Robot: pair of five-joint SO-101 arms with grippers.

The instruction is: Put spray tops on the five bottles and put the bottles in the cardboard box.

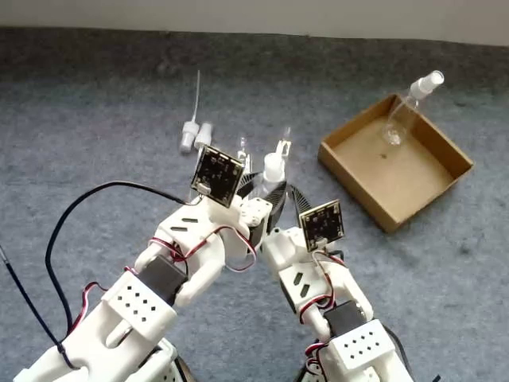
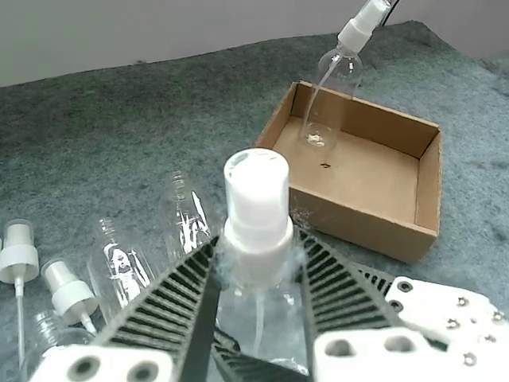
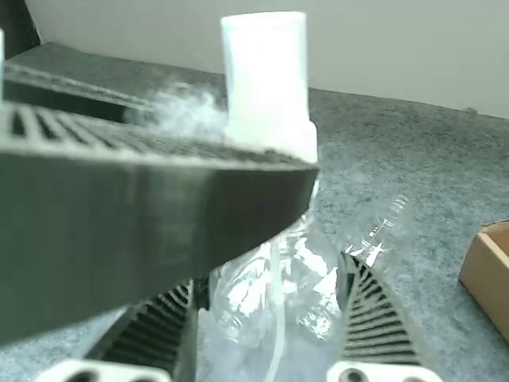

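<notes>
Between both jaws stands the bottle [image 3: 270, 296].

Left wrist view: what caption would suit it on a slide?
Left pincer clamped on a spray top atop a clear bottle; behind, one capped bottle leans in the cardboard box.

A clear bottle [image 3: 270, 318] stands upright in the centre of the frame, gripped between the ribbed black fingers [image 3: 378, 318] of the right gripper [image 3: 269, 274]. A white spray top [image 3: 266, 72] sits on its neck. The left gripper [image 3: 262, 147] presses at that neck, and its near finger [image 3: 143, 215] crosses the foreground as a broad dark slab. Behind lies grey carpet [image 3: 413, 159], with a corner of the cardboard box [image 3: 489, 270] at the frame's edge.
</notes>
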